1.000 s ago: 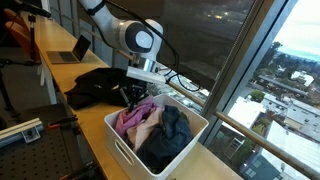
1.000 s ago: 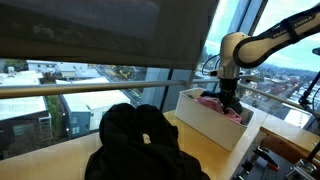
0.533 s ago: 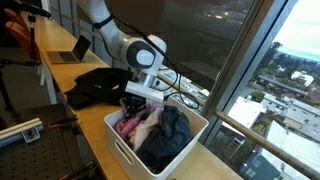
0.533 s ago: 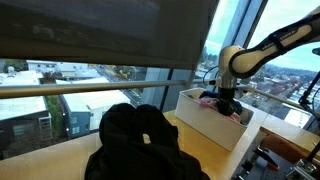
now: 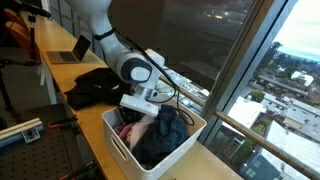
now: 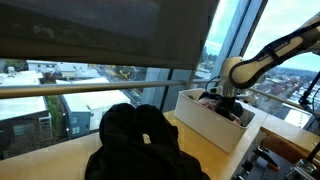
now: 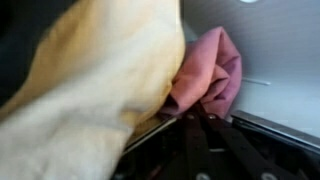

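Note:
My gripper (image 5: 136,117) is lowered into a white bin (image 5: 122,150) of clothes on the table by the window. In the wrist view the gripper (image 7: 200,114) has its two dark fingers pressed together, empty, next to a bunched fold of pink cloth (image 7: 212,70). A cream cloth (image 7: 100,80) lies against the pink one on the left. The bin's pale inner wall (image 7: 285,95) stands just behind. In an exterior view the pink cloth (image 5: 127,131) shows under the wrist, next to a dark blue garment (image 5: 168,135). In an exterior view the gripper (image 6: 228,101) dips behind the bin rim (image 6: 215,125).
A heap of black clothing (image 5: 95,86) lies on the wooden table beside the bin; it fills the foreground in an exterior view (image 6: 140,148). A laptop (image 5: 70,50) sits further back. Window glass and a rail (image 5: 240,125) run along the table's far side.
The arm has come down and its wrist has dropped from above the bin into the clothes. The fingers have stayed shut throughout.

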Controlling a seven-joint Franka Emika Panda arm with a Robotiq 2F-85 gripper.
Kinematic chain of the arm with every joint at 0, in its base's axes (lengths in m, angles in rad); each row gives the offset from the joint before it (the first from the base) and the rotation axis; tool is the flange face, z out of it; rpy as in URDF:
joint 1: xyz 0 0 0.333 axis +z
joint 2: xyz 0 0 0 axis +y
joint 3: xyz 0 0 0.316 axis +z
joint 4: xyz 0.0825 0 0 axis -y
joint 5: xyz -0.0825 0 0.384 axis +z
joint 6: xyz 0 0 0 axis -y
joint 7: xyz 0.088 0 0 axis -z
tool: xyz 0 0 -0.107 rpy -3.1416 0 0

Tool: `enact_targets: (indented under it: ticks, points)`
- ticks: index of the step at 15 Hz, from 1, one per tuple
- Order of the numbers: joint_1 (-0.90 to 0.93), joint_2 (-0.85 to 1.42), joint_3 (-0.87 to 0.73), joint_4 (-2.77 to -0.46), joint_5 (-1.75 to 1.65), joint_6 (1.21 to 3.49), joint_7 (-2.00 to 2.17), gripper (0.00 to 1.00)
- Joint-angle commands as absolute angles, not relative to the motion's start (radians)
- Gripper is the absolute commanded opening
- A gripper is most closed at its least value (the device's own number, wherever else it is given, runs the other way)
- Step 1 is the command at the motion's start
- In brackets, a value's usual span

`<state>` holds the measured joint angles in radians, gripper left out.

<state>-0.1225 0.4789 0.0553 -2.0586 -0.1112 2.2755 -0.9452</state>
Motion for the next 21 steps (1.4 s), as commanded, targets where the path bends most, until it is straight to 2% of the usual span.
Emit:
enact_targets:
  ticks: [1,2,4,7,12,13,21]
  points:
    - [-0.128,0.276,0.066,-2.149,-0.077,2.255,-0.937,0.07]
    - [-0.116,0.243,0.066,-2.152,-0.071,2.257,-0.913,0.28]
    - [-0.080,0.162,0.070,-2.158,-0.083,2.258,-0.861,0.40]
    - [-0.005,0.079,0.100,-2.121,-0.094,2.233,-0.790,0.63]
    - [0.151,0.157,0.200,-1.971,-0.082,2.225,-0.656,0.98]
    - [0.178,0.197,0.220,-1.942,-0.087,2.239,-0.629,1.00]
    - [0.321,0.602,0.297,-1.655,-0.120,2.249,-0.515,1.00]
